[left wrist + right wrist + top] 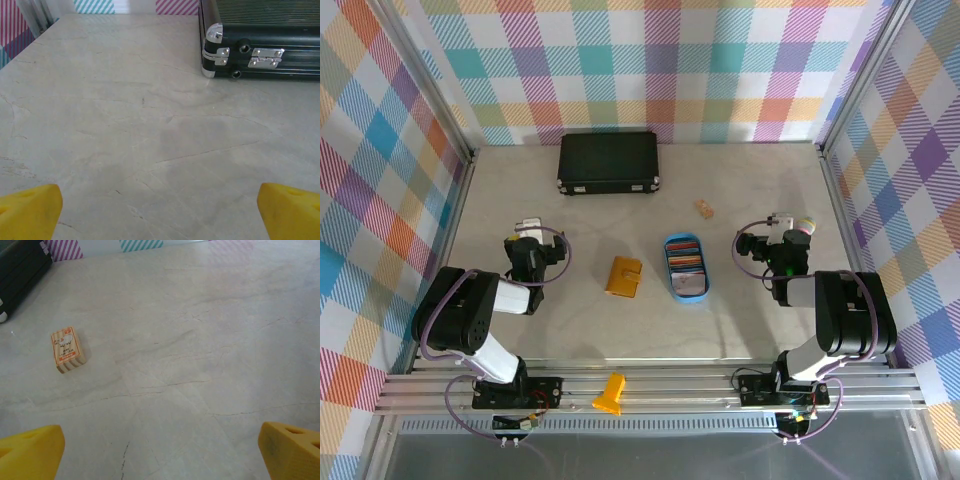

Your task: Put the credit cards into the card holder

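Cards (684,262) in blue tray (686,299), wallet (623,277) nearby (yellow)

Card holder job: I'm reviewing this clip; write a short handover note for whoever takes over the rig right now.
Left hand: open, empty, over bare table near the black case.
Right hand: open, empty, over bare table.
Card holder: folded shut, mid-table, left of the blue tray.
Credit cards: lying in the blue tray.
Done: nothing visible yet.
Left: open the holder, lift the cards from the tray, slot them in.
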